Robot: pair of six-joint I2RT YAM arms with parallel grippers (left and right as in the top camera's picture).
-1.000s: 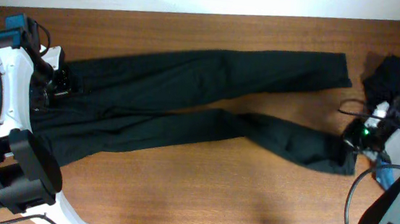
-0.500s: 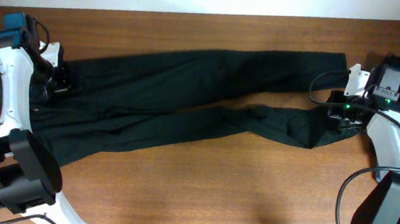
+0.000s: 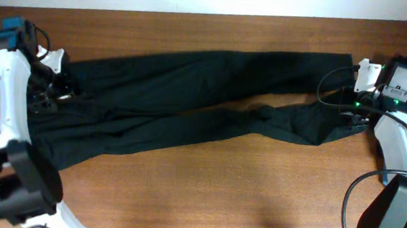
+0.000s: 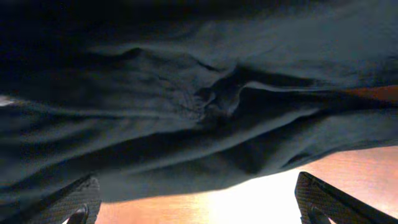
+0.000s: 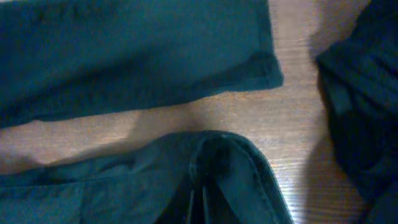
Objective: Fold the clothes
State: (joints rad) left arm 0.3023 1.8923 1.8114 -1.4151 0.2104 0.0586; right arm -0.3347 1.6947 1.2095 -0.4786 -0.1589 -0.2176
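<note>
The task is at an early stage, I judge. The trousers [image 3: 191, 91] lie at full length across the surface [image 3: 219, 189], with the waist at the left and the two legs running to the right. No fold is made yet: the legs lie side by side, with a strip of bare wood between them only toward the right.

At the left, the left hand [image 3: 52, 90] is over the waist with its jaws wide apart and holds nothing. In its own view the wrinkled waist fabric lies below the fingers, but I cannot tell if they touch it.

The far leg [image 3: 267, 64] is straight and flat. The near leg [image 3: 210, 126] is bunched toward its right end. There the right hand [image 3: 349, 116] is closed on the cuff [image 5: 230, 155] of this leg, and the cloth rises in a ridge around the fingers. This cuff is near the far leg's cuff [image 5: 249, 62], but not on it.

At the far right a pile [image 5: 354, 106] of dark clothes waits, not folded. What is left, in my view: to lay one leg on the other, to fold the trousers shorter, and then the pile.
</note>
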